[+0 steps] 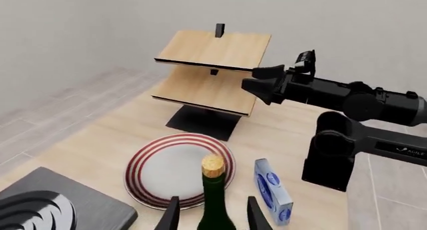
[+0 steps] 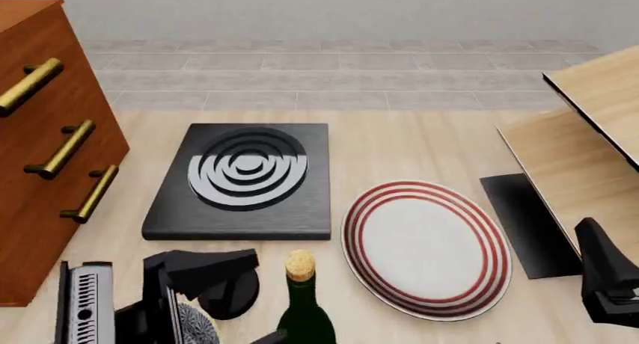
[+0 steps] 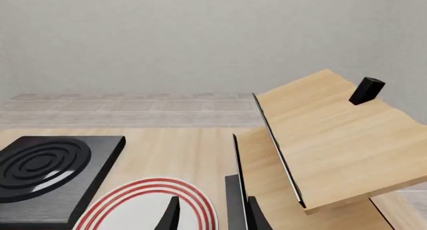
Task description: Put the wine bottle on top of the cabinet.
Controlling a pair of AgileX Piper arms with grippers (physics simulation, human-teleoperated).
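Note:
The wine bottle [image 1: 215,210], dark green with a tan cork [image 1: 213,166], stands upright at the near table edge, left of the plate; the front view shows its neck [image 2: 302,310]. My left gripper [image 1: 212,219] is just short of it, lined up with it, jaws open. The bottle's body and label are below the frame. The reddish-brown cabinet [image 2: 40,134] with brass handles stands at the far left. My right gripper [image 3: 213,217] is open and empty, at the right near the shelf base; it also shows in the left wrist view [image 1: 257,81].
A red-ringed plate [image 2: 429,247] lies right of the bottle. A black ringed slab [image 2: 245,179] lies between plate and cabinet. A pale wood slanted shelf [image 2: 589,149] stands at the right, with a small black block [image 3: 367,90] on top. A blue box [image 1: 272,190] lies near the plate.

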